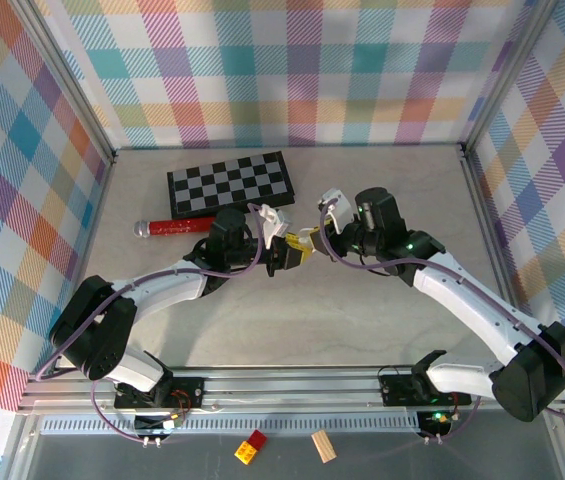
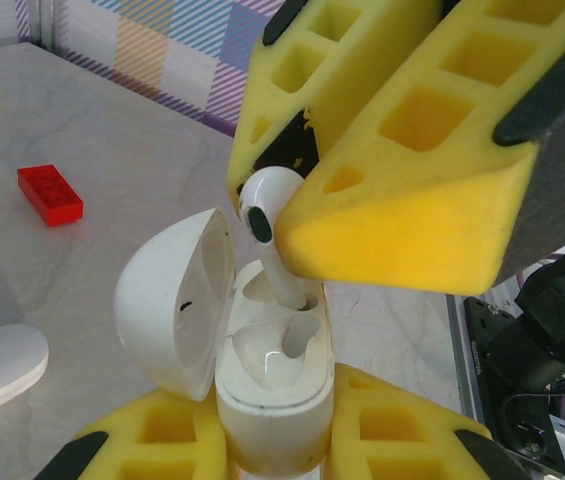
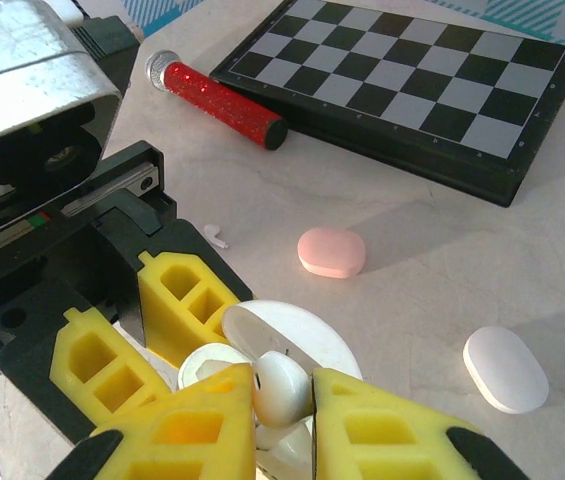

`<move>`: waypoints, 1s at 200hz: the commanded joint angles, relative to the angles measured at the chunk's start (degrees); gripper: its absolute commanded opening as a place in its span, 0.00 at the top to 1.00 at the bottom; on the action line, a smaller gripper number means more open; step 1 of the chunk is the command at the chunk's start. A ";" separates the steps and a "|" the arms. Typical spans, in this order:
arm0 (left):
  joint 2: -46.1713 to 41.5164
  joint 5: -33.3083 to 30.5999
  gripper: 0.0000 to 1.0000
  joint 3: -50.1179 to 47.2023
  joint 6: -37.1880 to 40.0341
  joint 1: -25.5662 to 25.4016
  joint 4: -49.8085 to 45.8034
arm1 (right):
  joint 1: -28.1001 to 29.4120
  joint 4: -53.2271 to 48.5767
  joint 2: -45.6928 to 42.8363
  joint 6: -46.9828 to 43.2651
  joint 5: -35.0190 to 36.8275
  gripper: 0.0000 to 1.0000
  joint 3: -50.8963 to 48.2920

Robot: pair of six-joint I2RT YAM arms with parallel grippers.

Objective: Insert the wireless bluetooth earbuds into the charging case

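Note:
My left gripper (image 2: 277,440) is shut on the white charging case (image 2: 274,400), holding it upright with its lid (image 2: 172,300) swung open to the left. My right gripper (image 3: 282,420) is shut on a white earbud (image 3: 282,388) directly above the case. In the left wrist view, the earbud's (image 2: 262,205) stem reaches down into the case's far slot, and the near slot is empty. Seen from above, the two grippers meet tip to tip at mid-table, left gripper (image 1: 284,255) and right gripper (image 1: 312,240). Another tiny white earbud (image 3: 216,237) lies loose on the table.
A pink closed case (image 3: 331,251) and a white closed case (image 3: 505,368) lie on the table beyond the grippers. A chessboard (image 1: 230,185) and a red glitter microphone (image 1: 172,227) lie at the back left. A red brick (image 2: 50,194) sits on the table.

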 commanded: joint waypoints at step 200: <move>-1.93 0.39 0.82 0.82 -0.69 0.37 2.22 | -0.50 3.78 -8.10 4.83 -0.58 0.46 -4.62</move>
